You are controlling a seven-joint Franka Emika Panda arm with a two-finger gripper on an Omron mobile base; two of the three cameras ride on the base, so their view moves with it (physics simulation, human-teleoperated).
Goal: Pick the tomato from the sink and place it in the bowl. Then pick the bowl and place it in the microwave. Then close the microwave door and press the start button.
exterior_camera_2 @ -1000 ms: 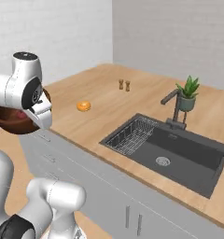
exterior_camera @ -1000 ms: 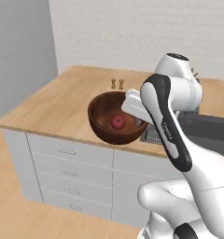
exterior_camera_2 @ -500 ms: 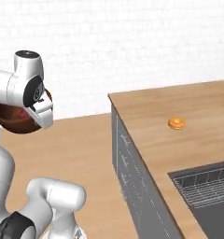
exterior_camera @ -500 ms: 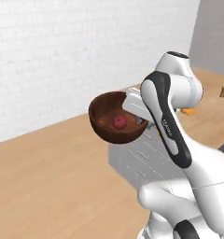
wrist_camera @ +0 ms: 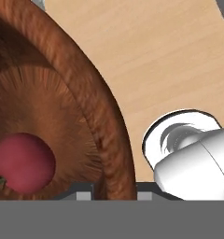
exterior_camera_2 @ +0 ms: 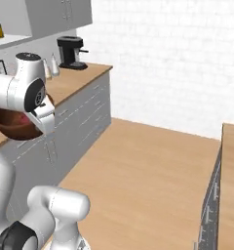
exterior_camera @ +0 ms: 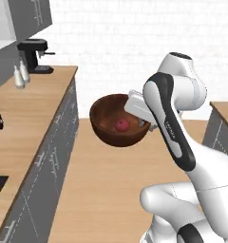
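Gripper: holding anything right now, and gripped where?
Yes. The gripper holds the bowl by its rim, on the side nearest the arm, one of the fingers on each side of the wall. The bowl is in mid-air, with the tomato inside.

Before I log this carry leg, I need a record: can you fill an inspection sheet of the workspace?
Surface: wooden counter at left; the bowl hangs over the wood floor, not above it.
Job's things: tomato lies inside the brown bowl, carried level.
Clutter: coffee machine and two pale bottles on the counter.
Grippers: pincer clamped on the bowl's rim.
Cables: nothing seen.
Surroundings: white brick wall, grey drawers.
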